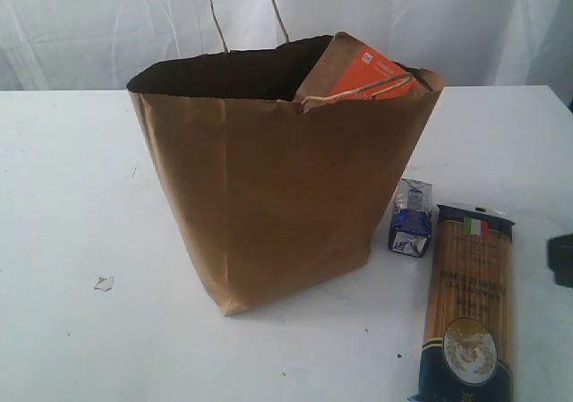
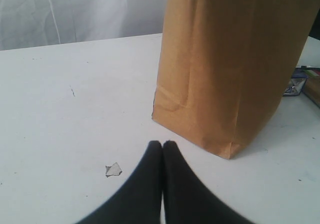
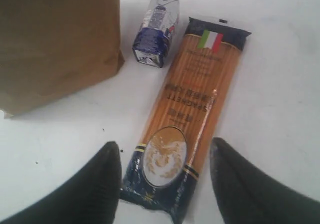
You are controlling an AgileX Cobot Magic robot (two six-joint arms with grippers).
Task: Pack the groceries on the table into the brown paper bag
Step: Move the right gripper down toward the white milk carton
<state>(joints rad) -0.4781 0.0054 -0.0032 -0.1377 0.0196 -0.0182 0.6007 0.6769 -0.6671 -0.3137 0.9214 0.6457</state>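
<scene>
1. We see the brown paper bag (image 1: 286, 196) standing up in the middle of the exterior view, on the white table (image 1: 63, 196). Its top is open.
2. The brown pouch with orange label (image 1: 363, 71) pokes out of the bag's top, toward the upper right.
3. The small blue-white carton (image 1: 412, 218) sits on the table just beside the bag, right of the middle.
4. The long spaghetti pack (image 1: 470, 312) lies flat in the lower right of the frame, just beside the carton.
5. The left gripper (image 2: 162, 144) has its two black fingers pressed together. It holds nothing and is high above the table, away from the bag.
6. The right gripper (image 3: 165, 144) is partly open and holds nothing. It is still high above the table, away from the spaghetti pack.
7. A little torn scrap (image 1: 104, 283) lies on the table at the lower left.
</scene>
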